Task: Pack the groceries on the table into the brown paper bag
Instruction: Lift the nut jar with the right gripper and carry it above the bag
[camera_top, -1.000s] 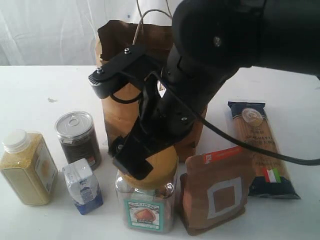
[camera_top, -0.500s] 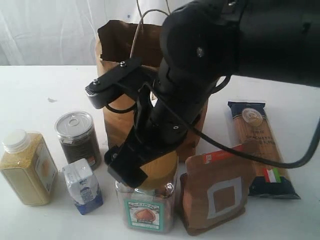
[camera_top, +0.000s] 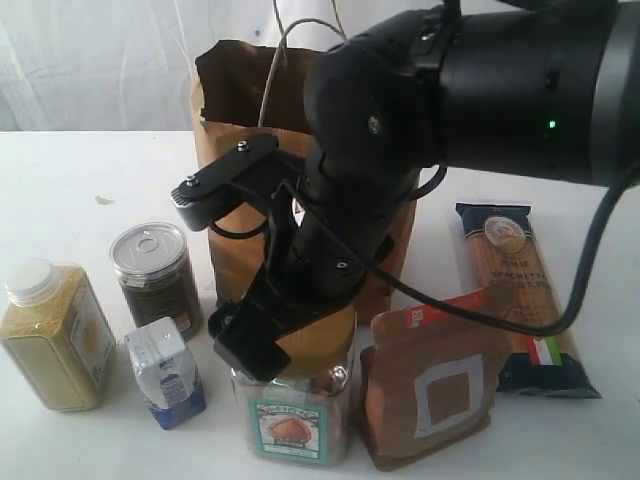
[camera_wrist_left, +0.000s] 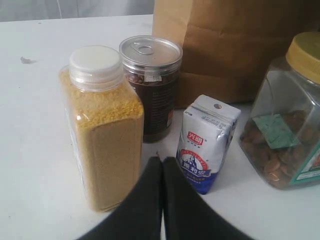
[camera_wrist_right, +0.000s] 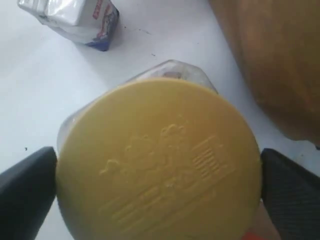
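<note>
My right gripper (camera_wrist_right: 157, 187) is open, its two dark fingers flanking the tan lid of the nut jar (camera_top: 295, 420) at the table's front; one finger (camera_top: 245, 345) shows beside the lid. Behind the jar stands the brown paper bag (camera_top: 240, 110). To its left are the dark pull-tab can (camera_top: 155, 275), the small blue-white carton (camera_top: 165, 372) and the yellow-grain bottle (camera_top: 55, 335). On the right are the brown pouch (camera_top: 435, 385) and the spaghetti packet (camera_top: 520, 290). My left gripper (camera_wrist_left: 162, 162) is shut and empty, low before the bottle (camera_wrist_left: 102, 130) and carton (camera_wrist_left: 207, 142).
The white table (camera_top: 80, 180) carries a small dark speck (camera_top: 103, 200) at the left. A white curtain hangs behind the bag. The right arm's black bulk covers much of the bag's front and right side.
The right arm has come down and slightly left, bringing its open fingers lower around the nut jar's lid. The groceries have not moved.
</note>
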